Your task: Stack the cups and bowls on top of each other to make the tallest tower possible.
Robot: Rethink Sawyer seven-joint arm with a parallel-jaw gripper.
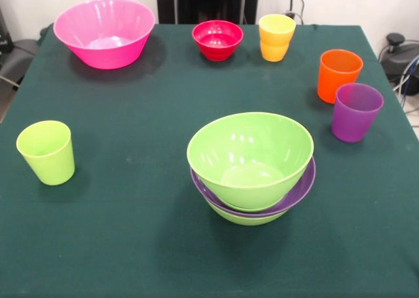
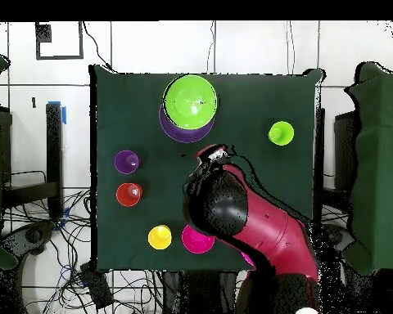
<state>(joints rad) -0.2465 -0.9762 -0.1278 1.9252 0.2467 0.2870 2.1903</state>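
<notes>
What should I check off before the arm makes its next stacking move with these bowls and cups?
1. Is the tower level, with the lime green bowl nested in the purple bowl: ok.
2. Is the pink bowl upright and empty: ok.
3. Is the red bowl upright and standing alone: ok.
4. Are the lime cup, yellow cup, orange cup and purple cup all upright: ok.
5. Is the pincer clear of the tower: ok, it is beside it in the overhead view.
6. Is the pincer open: cannot tell.
</notes>
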